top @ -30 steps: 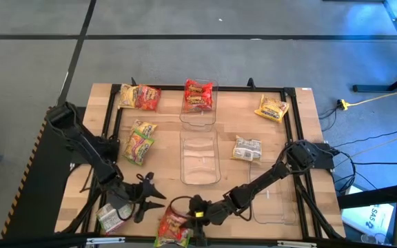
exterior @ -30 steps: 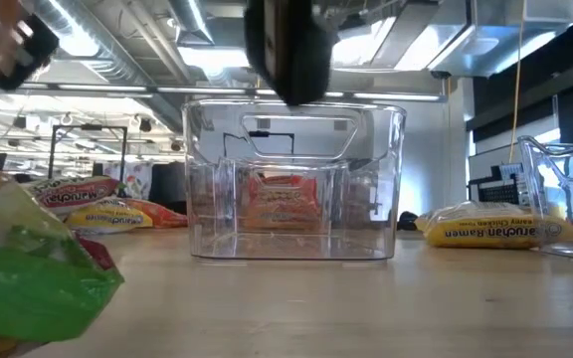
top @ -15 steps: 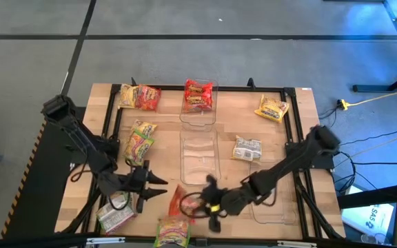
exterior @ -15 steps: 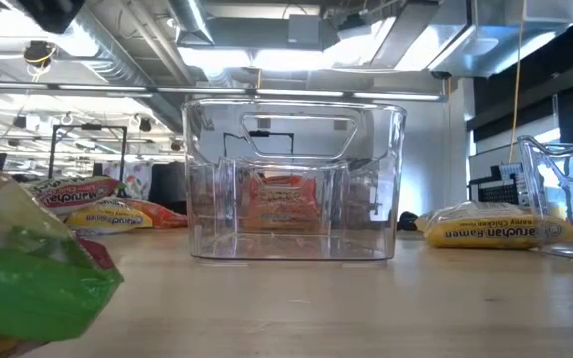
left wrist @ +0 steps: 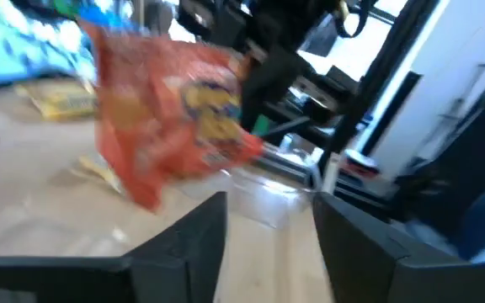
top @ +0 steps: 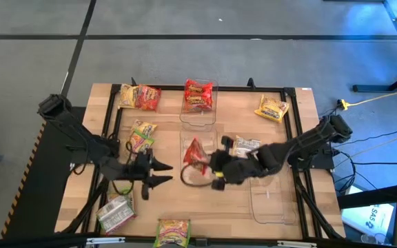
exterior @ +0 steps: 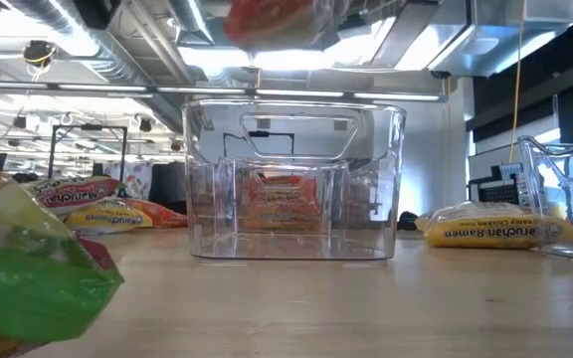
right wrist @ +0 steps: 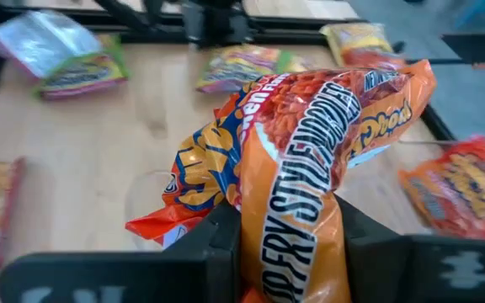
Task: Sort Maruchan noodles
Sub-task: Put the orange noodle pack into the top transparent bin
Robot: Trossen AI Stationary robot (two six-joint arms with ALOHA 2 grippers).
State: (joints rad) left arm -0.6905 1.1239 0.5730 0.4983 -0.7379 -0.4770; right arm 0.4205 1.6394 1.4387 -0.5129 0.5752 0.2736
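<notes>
Right gripper (top: 212, 165) clamped on a red noodle packet (top: 195, 153), held in the air over the middle clear bin (top: 200, 176) at table centre; in the right wrist view, both dark fingers (right wrist: 226, 244) pressing the crinkled wrapper (right wrist: 310, 160) from either side. Left gripper (top: 158, 173) parted and empty, fingers pointing toward the middle bin from the left-hand side of the table, just short of its wall; in the left wrist view, a clear gap between the two fingers (left wrist: 194, 244), with the red packet (left wrist: 171, 114) hanging beyond them.

Other packets spread about: one red packet inside the far clear bin (top: 198, 110); a yellow and a red one near the far left corner (top: 139, 96); a yellow one near the far right corner (top: 272, 108); two green-edged ones on the left (top: 140, 137); a pale one just right of the middle bin (top: 248, 145); two more near the front edge (top: 118, 213), (top: 174, 231). A third clear bin (top: 271, 203) front right. Bare wood between left gripper and front edge. Black rails (top: 291, 138) along the table's sides.
</notes>
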